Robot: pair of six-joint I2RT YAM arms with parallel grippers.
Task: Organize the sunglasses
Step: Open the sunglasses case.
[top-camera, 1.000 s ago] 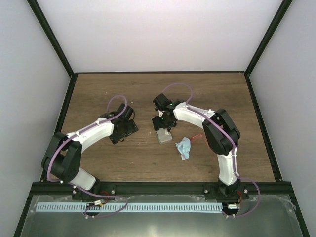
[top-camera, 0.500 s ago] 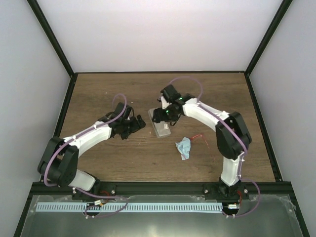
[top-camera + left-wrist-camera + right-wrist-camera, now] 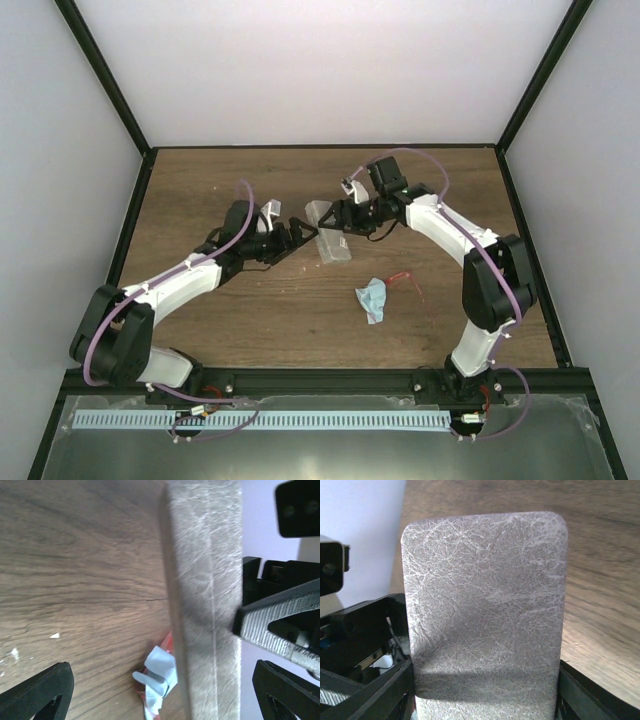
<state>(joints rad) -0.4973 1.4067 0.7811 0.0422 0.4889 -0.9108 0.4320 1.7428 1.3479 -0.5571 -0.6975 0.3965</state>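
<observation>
Flat grey textured case (image 3: 485, 605) held tilted, thin red wire-framed sunglasses (image 3: 400, 277) lying aside
Nearest, a light-blue cloth (image 3: 372, 298) lies on the brown wooden counter (image 3: 200, 190), the sunglasses just beside it on the right. Farther out, the right hand (image 3: 328, 222) grasps the case; the left hand (image 3: 300, 232), fingers spread, hangs just beside it. A second ago the case lay nearer, the left hand well apart.

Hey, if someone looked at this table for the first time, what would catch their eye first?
Both arms meet at mid-table over a grey case, which the right gripper clamps while the open left gripper faces it. Nearer the bases, to the right, a crumpled blue cloth and the thin red sunglasses lie on the wooden table, neither held.
</observation>
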